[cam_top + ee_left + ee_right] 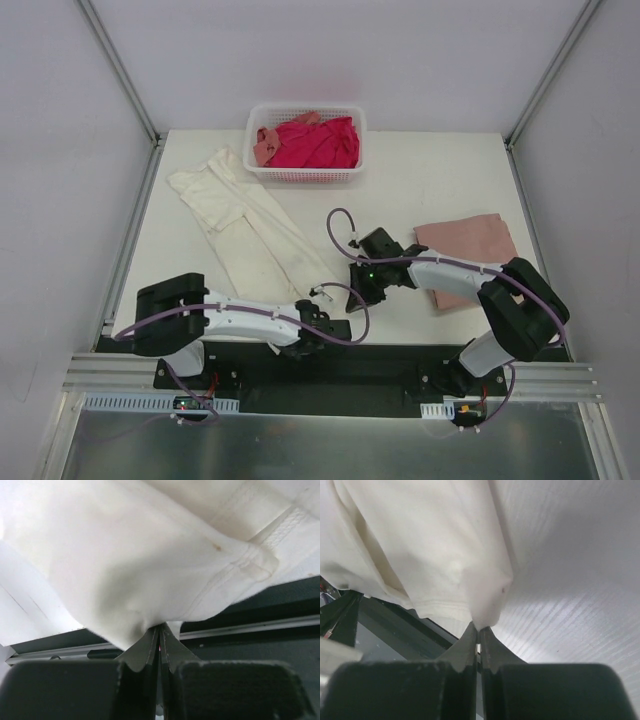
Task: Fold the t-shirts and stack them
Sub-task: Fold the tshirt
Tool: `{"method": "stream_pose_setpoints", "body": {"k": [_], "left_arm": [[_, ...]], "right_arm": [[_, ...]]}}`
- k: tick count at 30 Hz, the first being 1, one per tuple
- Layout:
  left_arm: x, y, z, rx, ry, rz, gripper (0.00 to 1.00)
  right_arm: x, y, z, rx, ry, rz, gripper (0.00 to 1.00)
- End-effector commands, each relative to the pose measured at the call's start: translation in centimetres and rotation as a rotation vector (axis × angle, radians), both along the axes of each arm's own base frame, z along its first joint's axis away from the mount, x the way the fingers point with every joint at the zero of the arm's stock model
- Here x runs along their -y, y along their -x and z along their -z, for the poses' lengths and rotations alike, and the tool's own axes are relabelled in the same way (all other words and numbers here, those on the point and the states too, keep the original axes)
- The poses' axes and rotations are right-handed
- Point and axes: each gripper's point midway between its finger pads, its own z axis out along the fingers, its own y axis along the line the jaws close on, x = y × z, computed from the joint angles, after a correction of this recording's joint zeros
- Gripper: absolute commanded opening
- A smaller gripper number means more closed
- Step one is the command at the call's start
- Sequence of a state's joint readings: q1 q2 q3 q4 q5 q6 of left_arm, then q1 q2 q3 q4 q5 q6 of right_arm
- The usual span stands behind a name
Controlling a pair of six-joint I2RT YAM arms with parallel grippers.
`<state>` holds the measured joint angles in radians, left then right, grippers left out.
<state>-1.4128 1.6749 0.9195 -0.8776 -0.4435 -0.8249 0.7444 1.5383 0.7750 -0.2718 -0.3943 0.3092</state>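
Note:
A cream t-shirt (250, 225) lies as a long narrow strip running from the far left of the table toward the near middle. My left gripper (320, 310) is shut on its near edge, and cream cloth (150, 555) bunches right at the closed tips (160, 627). My right gripper (354, 290) is shut on the neighbouring corner of the same shirt (420, 545), with a pinch of fabric at its tips (479, 626). A dusty pink t-shirt (465, 255) lies folded at the right. Magenta-red (320, 142) and salmon (266, 143) t-shirts sit crumpled in the basket.
The white lattice basket (305, 175) stands at the back centre of the table. Grey side walls and metal rails border the table. The black base rail (330, 365) runs along the near edge under the left gripper and on the near side of the right one.

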Motion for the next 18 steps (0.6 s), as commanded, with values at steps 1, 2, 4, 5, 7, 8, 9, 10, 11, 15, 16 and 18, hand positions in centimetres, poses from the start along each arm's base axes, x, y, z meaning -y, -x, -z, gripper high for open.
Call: {"method": "stream_pose_setpoints", "body": {"k": [1, 2, 4, 5, 7, 8, 9, 10, 11, 15, 16, 18], "left_arm": [[0.2, -1.6, -3.8, 0.114, 0.110, -0.026, 0.00], [0.4, -1.7, -4.5, 0.124, 0.144, -0.027, 0.00], [0.4, -2.0, -5.0, 0.137, 0.170, -0.033, 0.00], [0.5, -2.2, -5.4, 0.143, 0.186, -0.038, 0.00], [0.2, -2.7, -5.6, 0.150, 0.194, -0.072, 0.00], [0.1, -2.9, -5.6, 0.151, 0.195, -0.083, 0.00], [-0.1, -3.3, -5.6, 0.152, 0.196, -0.100, 0.00], [0.0, -3.4, -5.7, 0.150, 0.197, -0.101, 0.00], [-0.1, -3.4, -5.7, 0.145, 0.195, -0.101, 0.00], [-0.4, -2.5, -5.1, 0.088, 0.213, -0.143, 0.00], [-0.6, -2.3, -4.9, 0.079, 0.217, -0.157, 0.06], [-0.4, -1.8, -4.6, 0.050, 0.247, -0.158, 0.16]], "right_arm": [[-2.3, -1.4, -3.2, 0.092, -0.108, -0.041, 0.01], [-2.5, -1.6, -3.7, 0.108, -0.119, -0.047, 0.01], [-2.8, -1.8, -4.4, 0.125, -0.135, -0.054, 0.01], [-3.0, -2.0, -4.9, 0.137, -0.146, -0.057, 0.01], [-3.7, -2.4, -5.8, 0.159, -0.170, -0.068, 0.01], [-4.1, -2.5, -6.2, 0.170, -0.180, -0.077, 0.01], [-4.3, -2.6, -6.6, 0.178, -0.186, -0.085, 0.01], [-4.7, -3.0, -7.2, 0.189, -0.197, -0.085, 0.01], [-4.8, -3.2, -7.3, 0.192, -0.197, -0.086, 0.01], [-5.1, -3.8, -7.6, 0.202, -0.194, -0.081, 0.01], [-4.9, -4.2, -7.4, 0.212, -0.179, -0.072, 0.01], [-4.7, -4.9, -7.5, 0.213, -0.158, -0.060, 0.01]]}}
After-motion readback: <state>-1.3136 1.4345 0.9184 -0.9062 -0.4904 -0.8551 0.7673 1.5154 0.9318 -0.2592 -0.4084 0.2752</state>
